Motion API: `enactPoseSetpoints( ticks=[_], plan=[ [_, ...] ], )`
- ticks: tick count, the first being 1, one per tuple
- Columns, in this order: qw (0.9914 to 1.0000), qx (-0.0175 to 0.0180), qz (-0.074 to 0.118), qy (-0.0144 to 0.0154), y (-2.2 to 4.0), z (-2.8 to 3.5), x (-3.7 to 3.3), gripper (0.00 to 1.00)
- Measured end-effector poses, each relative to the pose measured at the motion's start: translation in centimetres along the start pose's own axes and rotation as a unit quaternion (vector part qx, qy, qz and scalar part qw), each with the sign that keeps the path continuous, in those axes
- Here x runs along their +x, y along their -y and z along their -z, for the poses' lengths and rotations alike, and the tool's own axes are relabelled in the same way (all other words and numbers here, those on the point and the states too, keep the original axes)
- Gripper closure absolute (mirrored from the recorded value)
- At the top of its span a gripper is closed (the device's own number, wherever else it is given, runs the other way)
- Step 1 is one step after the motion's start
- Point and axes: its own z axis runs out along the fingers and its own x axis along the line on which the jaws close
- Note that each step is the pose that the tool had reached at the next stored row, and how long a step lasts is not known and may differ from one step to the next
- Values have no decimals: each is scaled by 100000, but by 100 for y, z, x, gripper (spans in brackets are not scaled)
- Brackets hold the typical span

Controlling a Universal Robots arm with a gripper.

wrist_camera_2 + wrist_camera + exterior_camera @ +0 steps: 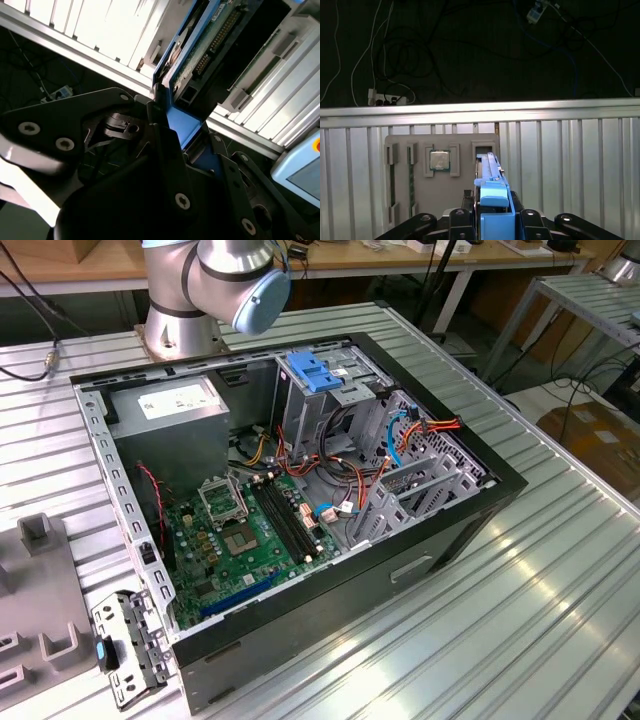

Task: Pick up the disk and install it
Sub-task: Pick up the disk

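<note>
In the first wrist view the gripper (494, 226) is clenched on the disk (489, 170), grasping it edge-on by its blue side rail (494, 200). A grey parts tray (420, 192) carrying a processor chip (440, 161) lies just beyond. In the exterior view the open computer case (300, 650) sits mid-frame on the ribbed metal table (540, 620), with a blue bracket (313, 373) at upper centre.

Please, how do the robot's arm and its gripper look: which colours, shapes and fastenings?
The arm has thick rounded silver-grey joints; one joint ends in a round light-blue cap. The gripper is built of flat black linkage plates with rounded corners, fastened by silver socket-head screws.
</note>
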Motion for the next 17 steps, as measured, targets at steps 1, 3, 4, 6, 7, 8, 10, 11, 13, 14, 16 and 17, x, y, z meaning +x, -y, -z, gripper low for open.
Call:
enactPoseSetpoints(
  ticks=[1,3,4,6,7,8,10,11,13,14,16,17],
  plan=[
    [100000,-6,-1,-3,0,5,0,63],
    [100000,-8,-1,-3,0,14,0,63],
    [100000,-2,0,-1,0,17,0,63],
    [100000,-8,0,-3,0,31,0,63],
    [100000,-9,1,-2,0,39,0,63],
    [100000,-6,1,-3,0,46,0,63],
    [100000,-8,-2,-3,0,64,0,63],
    [100000,-8,1,-4,0,76,0,63],
    [100000,-5,1,-2,0,95,0,63],
    [100000,-7,2,-1,0,103,0,63],
    [100000,-6,1,-1,0,120,0,63],
    [100000,-7,1,-3,0,130,0,63]
  ],
)
